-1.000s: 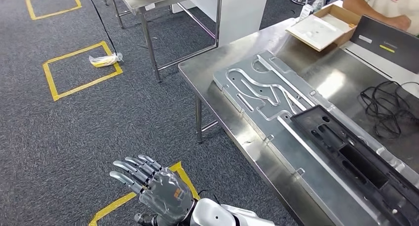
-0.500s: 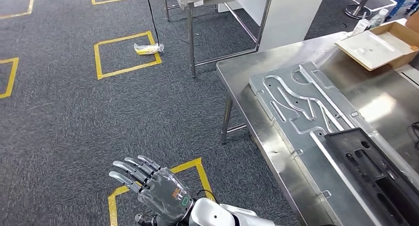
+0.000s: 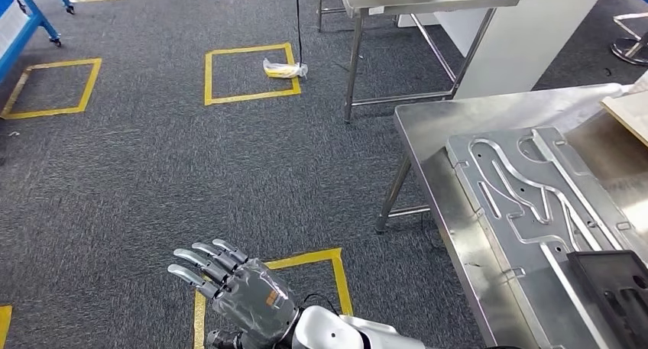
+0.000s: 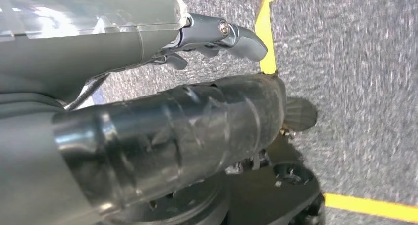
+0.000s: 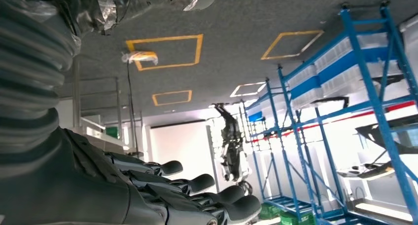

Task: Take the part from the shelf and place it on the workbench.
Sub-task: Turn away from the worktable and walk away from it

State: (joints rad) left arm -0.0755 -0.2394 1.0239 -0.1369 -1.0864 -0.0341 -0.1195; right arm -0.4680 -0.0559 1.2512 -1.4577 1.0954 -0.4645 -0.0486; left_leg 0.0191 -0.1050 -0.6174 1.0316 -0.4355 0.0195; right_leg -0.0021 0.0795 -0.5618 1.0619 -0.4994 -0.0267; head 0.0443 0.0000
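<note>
Transit step, judged from the task line: both hands carry nothing, so the part is not yet taken and the robot looks to be between workbench and shelf. Left hand (image 3: 238, 292) sits low in the head view, palm down over the grey carpet, fingers spread and slightly curved, holding nothing; a yellow tape square (image 3: 267, 288) on the floor lies just under and beside it. Right hand (image 5: 162, 195), seen from its own wrist camera, has dark fingers extended side by side and apart, nothing between them. Workbench (image 3: 428, 127), a steel table, stands well to the right of the left hand; it bears a machined metal plate (image 3: 535, 204) and, at its near corner, a black moulded piece (image 3: 615, 284). Blue shelf (image 5: 345, 87) is far beyond the right hand's fingers across open floor. Dark shapes rest on its levels, one of them a dark part (image 5: 389, 131) on a shelf level, possibly the item wanted; the wrist view is backlit and too coarse to say for certain. Next move, as a judgement: face the shelf, close the distance, raise a hand to the chosen level with fingers apart, then close on the part before returning to the bench. Risk: misidentifying the part at this range.
</note>
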